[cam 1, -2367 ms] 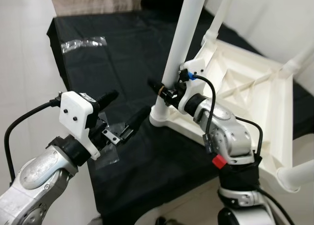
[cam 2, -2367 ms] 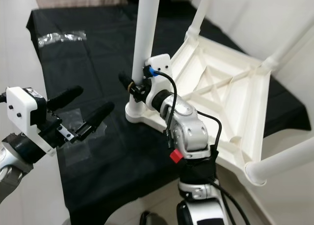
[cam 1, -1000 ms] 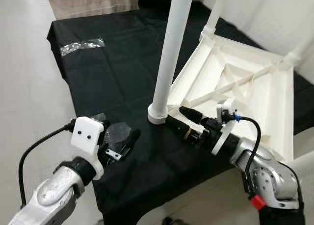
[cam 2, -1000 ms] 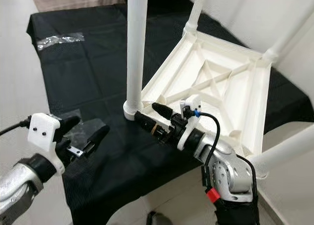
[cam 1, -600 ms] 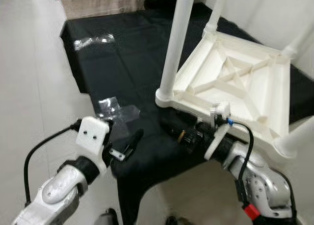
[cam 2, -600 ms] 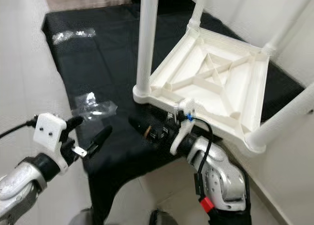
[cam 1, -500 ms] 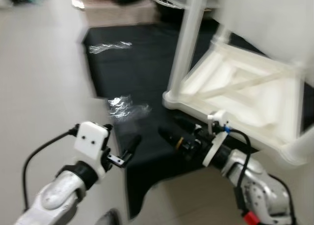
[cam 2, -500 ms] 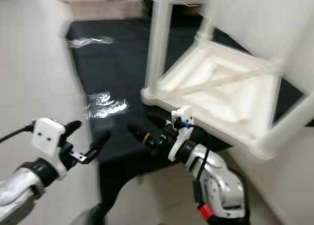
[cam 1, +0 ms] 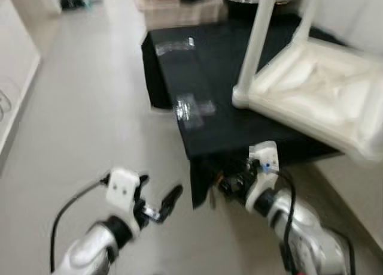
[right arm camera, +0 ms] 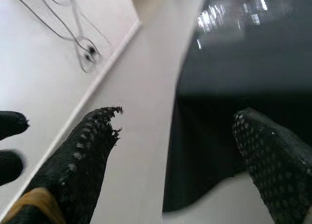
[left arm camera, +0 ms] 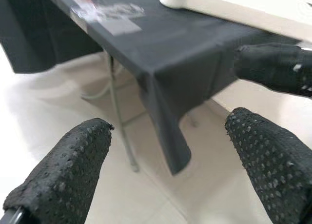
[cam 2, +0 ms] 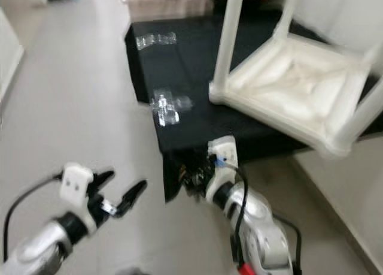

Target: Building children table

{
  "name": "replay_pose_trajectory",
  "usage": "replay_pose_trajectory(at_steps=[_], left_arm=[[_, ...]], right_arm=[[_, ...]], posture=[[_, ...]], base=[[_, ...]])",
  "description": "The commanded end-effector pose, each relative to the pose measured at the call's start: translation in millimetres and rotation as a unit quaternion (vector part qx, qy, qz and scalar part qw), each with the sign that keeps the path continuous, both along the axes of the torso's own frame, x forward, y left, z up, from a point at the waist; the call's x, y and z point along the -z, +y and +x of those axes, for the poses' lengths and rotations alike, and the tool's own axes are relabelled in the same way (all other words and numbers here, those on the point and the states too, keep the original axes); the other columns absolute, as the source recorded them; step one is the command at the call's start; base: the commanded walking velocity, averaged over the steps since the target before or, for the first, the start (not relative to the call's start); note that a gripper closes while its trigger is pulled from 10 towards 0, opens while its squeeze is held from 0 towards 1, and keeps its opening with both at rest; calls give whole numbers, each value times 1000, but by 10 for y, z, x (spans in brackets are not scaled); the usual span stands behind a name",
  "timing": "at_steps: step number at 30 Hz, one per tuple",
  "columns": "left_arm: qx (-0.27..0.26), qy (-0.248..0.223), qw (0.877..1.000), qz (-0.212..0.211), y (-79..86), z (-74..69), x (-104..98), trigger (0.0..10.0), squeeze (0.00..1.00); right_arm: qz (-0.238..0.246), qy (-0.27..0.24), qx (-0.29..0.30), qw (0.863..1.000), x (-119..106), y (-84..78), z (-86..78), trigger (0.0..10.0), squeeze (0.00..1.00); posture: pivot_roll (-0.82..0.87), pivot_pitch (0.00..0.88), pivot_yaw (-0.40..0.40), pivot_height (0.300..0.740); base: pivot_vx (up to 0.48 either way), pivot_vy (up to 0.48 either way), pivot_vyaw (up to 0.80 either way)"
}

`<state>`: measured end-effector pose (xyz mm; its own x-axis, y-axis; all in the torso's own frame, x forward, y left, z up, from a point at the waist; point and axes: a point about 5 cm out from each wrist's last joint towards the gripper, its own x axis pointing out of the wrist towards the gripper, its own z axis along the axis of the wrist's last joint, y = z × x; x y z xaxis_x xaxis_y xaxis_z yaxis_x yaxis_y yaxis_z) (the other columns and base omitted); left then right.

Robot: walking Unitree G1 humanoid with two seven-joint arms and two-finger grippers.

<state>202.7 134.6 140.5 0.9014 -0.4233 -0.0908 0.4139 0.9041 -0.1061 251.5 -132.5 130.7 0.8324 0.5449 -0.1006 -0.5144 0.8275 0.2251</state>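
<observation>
A white children's table (cam 1: 317, 89) lies upside down at the upper right of the head views, its underside up and its legs (cam 1: 258, 38) rising out of frame. It rests on a bench (cam 1: 230, 116) draped in black cloth (left arm camera: 185, 53), whose corner hangs toward the floor (cam 1: 90, 107) at centre frame. Two patches of clear tape lie on the cloth left of the table: one (cam 1: 192, 109) near the bench's front corner, another (cam 1: 173, 45) toward the far edge. The left pincer (cam 1: 157, 198), fingers spread and empty, hovers over the pale floor at lower left, well apart from the bench. The right pincer (cam 2: 190, 178), also spread with nothing between its fingers (right arm camera: 80, 155), sits at lower centre just before the hanging cloth corner. A thin bench leg (left arm camera: 119, 121) shows beneath the cloth. The head views are blurred.
</observation>
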Motion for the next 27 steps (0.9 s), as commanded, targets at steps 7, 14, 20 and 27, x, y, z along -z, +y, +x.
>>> replay_pose_trajectory(at_steps=[7,14,20,27], left_arm=[[-41,10,999,-17,9,77,205,10000,0],[-41,-3,999,-12,32,165,210,10000,0],[-46,-29,998,-19,43,306,141,10000,0],[-50,-42,998,-25,40,347,101,10000,0]], right_arm=[[-4,-26,8,1000,-15,-103,65,10000,0],[-20,-39,3,999,-6,-116,142,10000,0],[-53,-58,-3,997,-42,-220,240,10000,0],[-86,-70,-12,994,-77,-289,298,10000,0]], posture=[[23,115,-77,740],[17,89,-73,740],[8,84,-76,740],[9,88,-77,740]], base=[[0,-453,0],[0,-455,0],[0,-460,0],[0,-461,0]])
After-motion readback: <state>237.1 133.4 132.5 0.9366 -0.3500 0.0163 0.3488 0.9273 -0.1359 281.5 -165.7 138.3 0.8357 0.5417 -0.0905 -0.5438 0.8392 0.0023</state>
